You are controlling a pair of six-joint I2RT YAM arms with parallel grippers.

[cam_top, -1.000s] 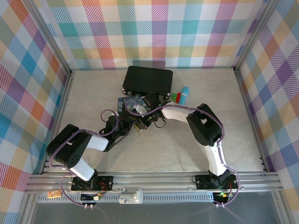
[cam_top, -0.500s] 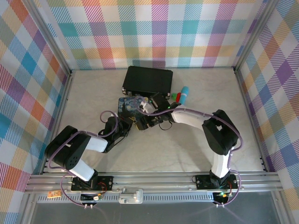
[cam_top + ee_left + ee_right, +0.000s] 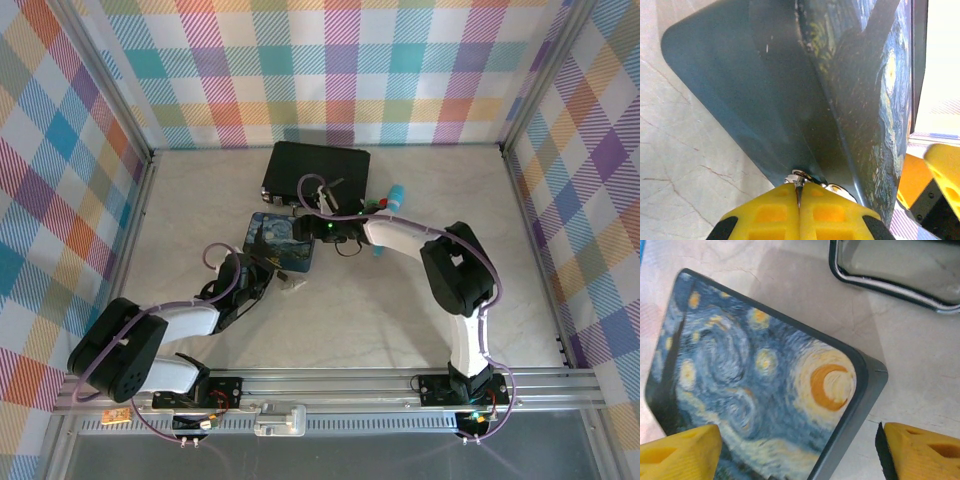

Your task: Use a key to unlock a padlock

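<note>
Release was the change: the right jaws, closed beside the left ones a second earlier, stood wide apart and empty, pulled back over the blue-and-yellow starry tin box [image 3: 755, 370]. The left jaws stayed shut on a tiny silvery metal piece [image 3: 799, 178], probably the padlock's shackle, off the tin's near corner above the marbled worktop [image 3: 400, 310]. Where the key sat I could not tell, so unlocking stayed unconfirmed. Tin and black rectangular case [image 3: 315, 170] were closed, contents hidden.
</note>
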